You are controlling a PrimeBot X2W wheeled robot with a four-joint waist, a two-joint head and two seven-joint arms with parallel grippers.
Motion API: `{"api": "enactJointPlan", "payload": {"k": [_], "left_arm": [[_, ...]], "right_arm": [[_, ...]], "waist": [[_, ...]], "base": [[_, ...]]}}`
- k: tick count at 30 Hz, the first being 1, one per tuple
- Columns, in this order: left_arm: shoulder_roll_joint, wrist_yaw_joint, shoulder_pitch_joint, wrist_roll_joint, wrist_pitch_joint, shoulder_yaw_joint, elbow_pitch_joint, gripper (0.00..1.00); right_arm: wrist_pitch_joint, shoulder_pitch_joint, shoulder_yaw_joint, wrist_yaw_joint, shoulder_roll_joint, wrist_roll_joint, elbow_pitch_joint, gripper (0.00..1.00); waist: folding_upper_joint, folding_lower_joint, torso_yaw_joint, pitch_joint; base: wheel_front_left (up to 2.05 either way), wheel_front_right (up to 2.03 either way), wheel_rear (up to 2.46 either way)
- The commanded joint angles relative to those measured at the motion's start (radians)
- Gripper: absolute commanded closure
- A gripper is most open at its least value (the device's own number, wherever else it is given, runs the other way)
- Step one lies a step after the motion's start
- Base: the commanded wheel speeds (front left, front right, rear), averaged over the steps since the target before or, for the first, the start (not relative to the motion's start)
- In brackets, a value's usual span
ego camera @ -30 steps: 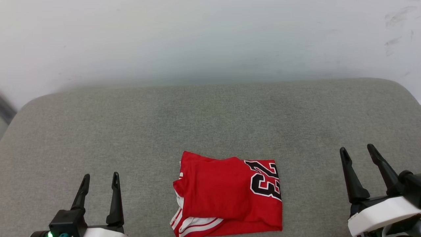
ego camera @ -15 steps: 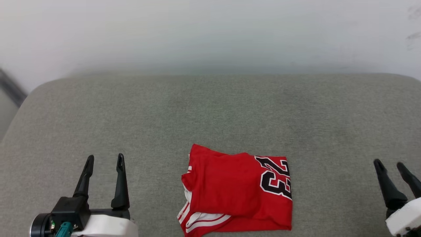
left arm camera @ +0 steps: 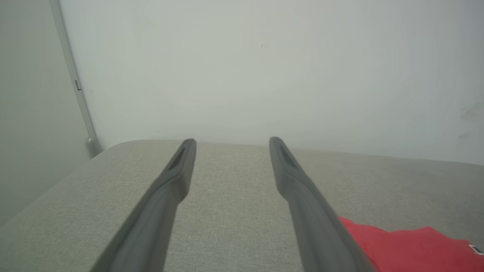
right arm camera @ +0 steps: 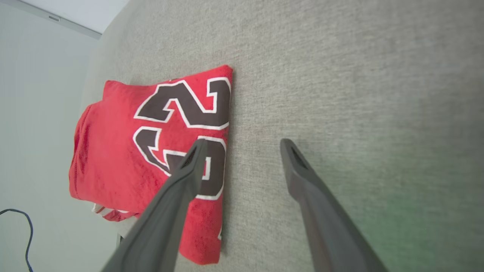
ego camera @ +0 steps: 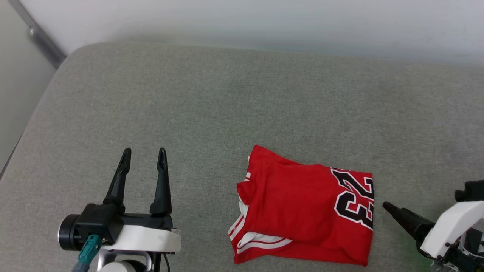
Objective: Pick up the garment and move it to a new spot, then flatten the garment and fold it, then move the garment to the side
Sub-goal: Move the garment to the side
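Red jersey lies folded near the front edge of the grey cushion. Your right gripper, fingers spread and empty, sits just beside its numbered edge; your left gripper, spread too, hovers well apart. White wall beyond.

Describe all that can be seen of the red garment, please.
The garment is a red jersey of soft fabric, folded into a rough rectangle. Black, white-outlined number 23 shows at its right edge; white, red-striped trim peeks out at its near left corner. It lies flat on the grey cushion; nothing else touches it.
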Motion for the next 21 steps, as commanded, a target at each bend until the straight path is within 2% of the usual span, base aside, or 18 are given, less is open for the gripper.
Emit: {"api": "enactJointPlan", "payload": {"k": [1, 9, 10, 11, 12, 13, 17, 21], "left_arm": [[-0.013, -0.014, -0.024, 0.010, -0.003, 0.004, 0.006, 0.00], [-0.065, -0.072, -0.061, 0.045, -0.003, 0.042, 0.043, 0.00], [-0.069, -0.079, -0.060, 0.049, -0.003, 0.046, 0.048, 0.00], [-0.072, -0.083, -0.062, 0.054, -0.003, 0.051, 0.051, 0.00], [-0.077, -0.088, -0.064, 0.058, -0.003, 0.057, 0.054, 0.00], [-0.081, -0.093, -0.065, 0.062, -0.003, 0.062, 0.056, 0.00], [-0.091, -0.109, -0.054, 0.078, -0.003, 0.079, 0.069, 0.00], [-0.085, -0.124, -0.039, 0.099, -0.003, 0.092, 0.083, 0.00]], "right_arm": [[0.009, -0.036, 0.025, 0.000, -0.008, 0.014, 0.023, 0.00], [0.077, -0.096, 0.170, -0.001, 0.000, 0.100, 0.126, 0.00], [0.089, -0.096, 0.186, -0.001, 0.002, 0.105, 0.137, 0.16], [0.096, -0.097, 0.200, -0.001, 0.001, 0.107, 0.146, 0.57], [0.098, -0.101, 0.210, -0.001, 0.000, 0.108, 0.149, 0.87], [0.091, -0.109, 0.217, -0.001, -0.001, 0.108, 0.148, 1.00], [0.052, -0.147, 0.236, -0.001, -0.027, 0.081, 0.122, 1.00], [-0.007, -0.177, 0.278, -0.001, -0.073, -0.034, 0.114, 1.00]], "waist": [[0.0000, -0.0001, 0.039, 0.048], [0.0000, -0.0001, 0.078, 0.099], [0.0000, -0.0001, 0.079, 0.100], [0.0000, -0.0001, 0.081, 0.102], [0.0000, -0.0001, 0.081, 0.102], [0.0000, -0.0001, 0.081, 0.101], [0.0000, -0.0001, 0.066, 0.077], [0.0000, -0.0001, 0.031, 0.033]], "base": [[0.00, 0.00, 0.00], [0.00, 0.00, 0.00], [0.00, 0.00, 0.00], [0.00, 0.00, 0.00], [0.00, 0.00, 0.00], [0.00, 0.00, 0.00], [0.00, 0.00, 0.00], [0.00, 0.00, 0.00]]}}
